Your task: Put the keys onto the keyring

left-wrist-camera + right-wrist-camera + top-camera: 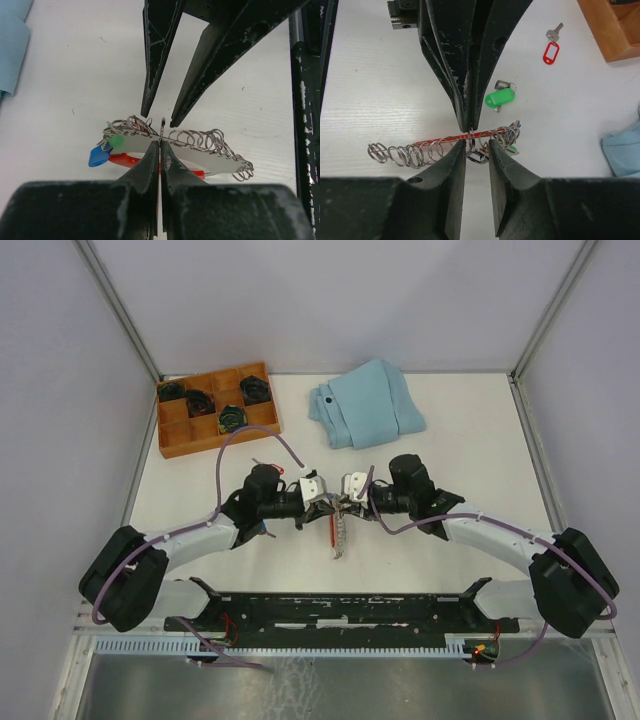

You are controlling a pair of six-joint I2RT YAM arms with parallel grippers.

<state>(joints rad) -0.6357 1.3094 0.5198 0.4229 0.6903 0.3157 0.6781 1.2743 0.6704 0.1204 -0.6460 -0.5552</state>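
Observation:
The keyring [339,536], a red strip [440,138] lined with silvery loops, hangs above the white table between the two grippers. My left gripper [160,142] is shut on one upright loop [163,129] in the middle of the row. My right gripper [476,142] faces it, open, its fingers on either side of that loop. A small silver key head [477,157] hangs from the loop between them. A green tag [117,141] and a blue tag [98,156] sit at one end of the strip. A green-tagged key [500,97] and a red-tagged key [551,51] lie loose on the table.
An orange wooden tray [218,443] with black items in its compartments stands at the back left. A folded light-blue cloth [365,405] lies at the back centre. Grey walls close in the table on three sides.

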